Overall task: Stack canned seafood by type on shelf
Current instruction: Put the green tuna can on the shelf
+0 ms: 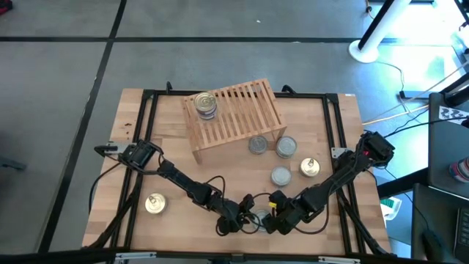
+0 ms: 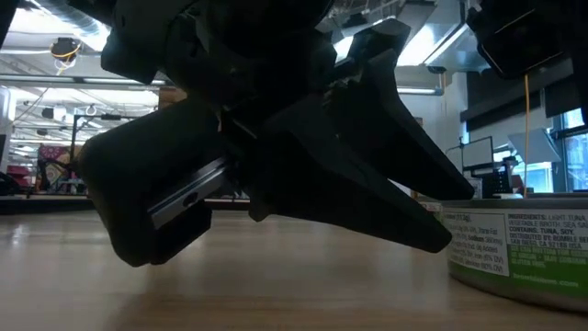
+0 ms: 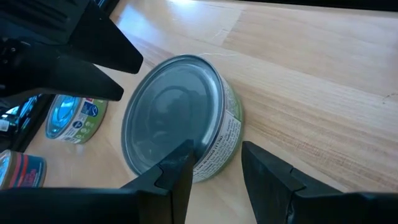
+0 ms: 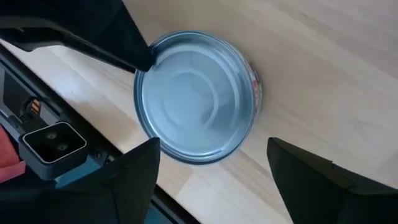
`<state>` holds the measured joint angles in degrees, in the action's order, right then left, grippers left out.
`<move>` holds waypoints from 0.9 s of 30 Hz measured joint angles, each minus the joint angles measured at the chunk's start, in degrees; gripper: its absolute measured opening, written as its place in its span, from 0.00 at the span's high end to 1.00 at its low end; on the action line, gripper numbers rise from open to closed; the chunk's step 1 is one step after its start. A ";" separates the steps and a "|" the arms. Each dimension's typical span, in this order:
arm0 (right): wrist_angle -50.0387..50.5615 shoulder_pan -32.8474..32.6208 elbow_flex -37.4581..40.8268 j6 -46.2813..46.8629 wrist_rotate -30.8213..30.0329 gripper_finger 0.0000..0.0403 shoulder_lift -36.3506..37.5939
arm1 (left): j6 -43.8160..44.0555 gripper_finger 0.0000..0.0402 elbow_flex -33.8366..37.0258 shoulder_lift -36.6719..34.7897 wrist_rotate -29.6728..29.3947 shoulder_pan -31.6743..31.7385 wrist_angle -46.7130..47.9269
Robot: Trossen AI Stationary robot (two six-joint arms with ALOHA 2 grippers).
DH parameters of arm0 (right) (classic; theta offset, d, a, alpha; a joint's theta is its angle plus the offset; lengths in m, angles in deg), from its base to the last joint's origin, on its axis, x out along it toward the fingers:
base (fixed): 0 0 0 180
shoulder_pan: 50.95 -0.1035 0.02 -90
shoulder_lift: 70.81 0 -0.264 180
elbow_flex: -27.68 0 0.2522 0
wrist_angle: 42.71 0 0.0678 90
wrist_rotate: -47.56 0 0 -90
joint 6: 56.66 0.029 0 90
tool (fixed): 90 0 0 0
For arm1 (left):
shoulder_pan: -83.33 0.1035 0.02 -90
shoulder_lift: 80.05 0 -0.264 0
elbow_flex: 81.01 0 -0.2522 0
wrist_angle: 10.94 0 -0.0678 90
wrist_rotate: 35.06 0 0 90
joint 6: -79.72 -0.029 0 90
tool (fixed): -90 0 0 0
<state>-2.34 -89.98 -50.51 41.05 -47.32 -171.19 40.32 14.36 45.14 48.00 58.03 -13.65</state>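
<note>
On the low view I read the green-banded label of the tin [image 2: 519,248] at the right: "INGREDIENTS: LIGHT TUNA, VEGETABLE BROTH, SEA SALT" and "CONTAINS: TUNA, SOY". The finer print below I cannot read.

tins [image 1: 206,105] stacked on shelf [image 1: 236,114] | four tins [image 1: 283,148] right-front of shelf | one tin [image 1: 154,203] front-left
</note>
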 joint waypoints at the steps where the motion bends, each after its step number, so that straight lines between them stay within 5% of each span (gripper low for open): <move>1: 0.00 -0.01 0.00 0.00 0.01 0.27 0.00 | 0.00 0.67 0.00 0.00 0.00 -0.06 0.00; 27: -0.19 -0.02 0.00 4.02 -0.14 0.27 -0.25 | 1.97 0.83 0.11 -0.09 0.17 -0.65 1.36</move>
<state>-2.52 -90.00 -50.51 45.07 -47.46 -171.44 42.29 14.46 45.05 48.17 57.39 -12.29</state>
